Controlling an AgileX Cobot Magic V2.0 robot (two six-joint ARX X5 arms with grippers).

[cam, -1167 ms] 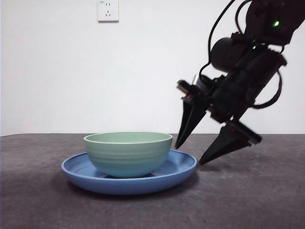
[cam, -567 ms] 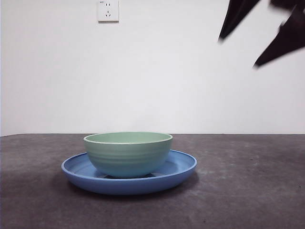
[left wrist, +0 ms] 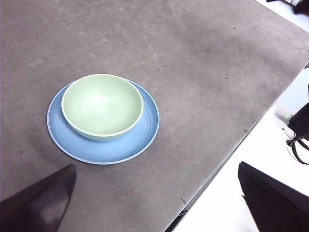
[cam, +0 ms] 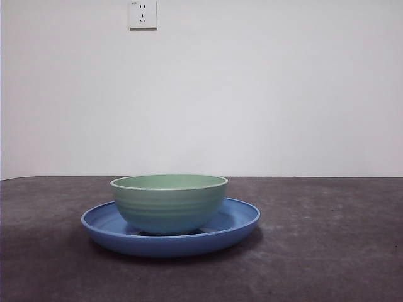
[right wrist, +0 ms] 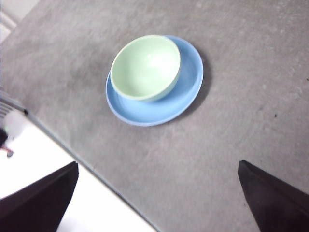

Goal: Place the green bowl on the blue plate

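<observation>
The pale green bowl [cam: 169, 202] stands upright inside the wide blue plate [cam: 236, 223] on the grey table. Both also show in the left wrist view, bowl [left wrist: 102, 105] on plate [left wrist: 145, 130], and in the right wrist view, bowl [right wrist: 145, 67] on plate [right wrist: 188, 84]. My left gripper [left wrist: 157, 198] is open and empty, high above the table and well away from the plate. My right gripper [right wrist: 157, 193] is open and empty, also high and away from the plate. Neither gripper shows in the front view.
A white wall socket [cam: 142, 13] sits on the back wall. The table's edge [left wrist: 227, 154] runs past the plate in the left wrist view, and the table's edge [right wrist: 87, 164] in the right wrist view, with white floor beyond.
A gripper that stood open just right of the plate rose up and out of the front view. The bowl and plate have not moved.
</observation>
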